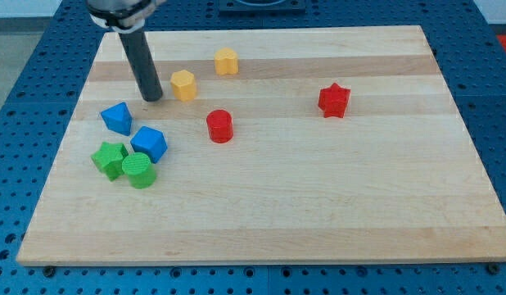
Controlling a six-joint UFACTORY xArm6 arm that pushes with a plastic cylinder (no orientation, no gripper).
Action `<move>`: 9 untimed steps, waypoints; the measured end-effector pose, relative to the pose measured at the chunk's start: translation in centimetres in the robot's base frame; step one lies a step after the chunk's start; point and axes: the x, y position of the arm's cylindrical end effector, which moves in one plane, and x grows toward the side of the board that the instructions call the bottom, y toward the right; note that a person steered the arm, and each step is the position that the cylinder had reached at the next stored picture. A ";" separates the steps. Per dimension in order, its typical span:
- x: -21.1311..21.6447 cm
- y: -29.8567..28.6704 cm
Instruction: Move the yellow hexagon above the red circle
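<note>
Yellow hexagon [183, 84] sits up and left of the red circle [219, 126], so it's roughly halfway there; it wants a nudge right to sit straight above it. My tip [152, 98] is just left of the hexagon, close but apparently not touching, gripping nothing since it's only a rod. Another yellow block [226, 61] sits farther back.

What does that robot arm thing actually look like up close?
Only its end shows: a straight, smooth, dark grey rod hanging from a wider black and silver mount at the view's top. My tip is blunt and round. No cables, markings or claw are visible.
</note>
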 end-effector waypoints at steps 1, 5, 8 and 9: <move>-2.1 -1.4; 0.4 4.5; 2.9 7.9; 0.8 7.5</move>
